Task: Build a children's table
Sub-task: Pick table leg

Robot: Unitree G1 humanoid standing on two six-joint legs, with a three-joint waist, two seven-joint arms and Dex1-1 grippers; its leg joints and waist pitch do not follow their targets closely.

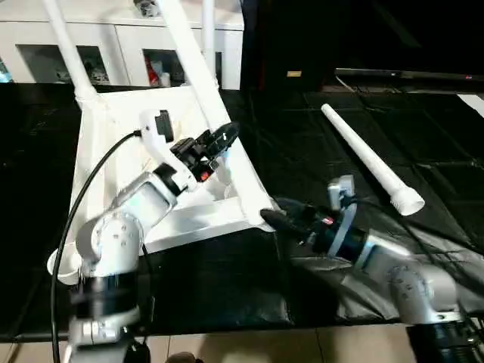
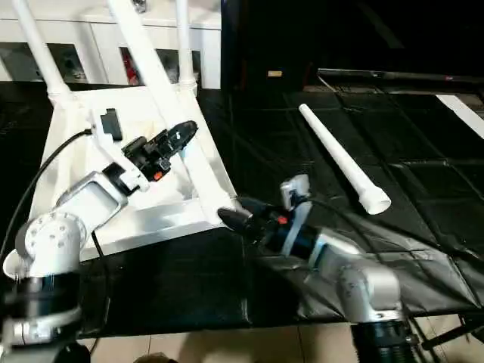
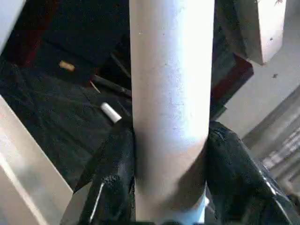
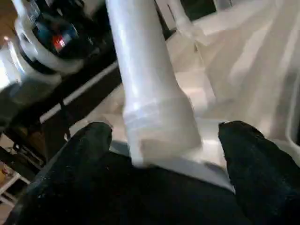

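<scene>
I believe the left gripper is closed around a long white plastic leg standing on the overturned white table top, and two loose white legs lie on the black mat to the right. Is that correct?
Not quite: one loose white leg lies on the black mat, not two, as the left eye view shows. The rest holds: the left gripper is closed around a long white plastic leg standing on the overturned white table top.

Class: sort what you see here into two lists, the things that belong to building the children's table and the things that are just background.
Belongs to the job:
- upturned table top
- leg gripped by the left gripper
- two more fitted legs
- loose leg on the mat
- right gripper, open at the top's near corner

Just background:
- white glass-door cabinet
- black mat
</scene>
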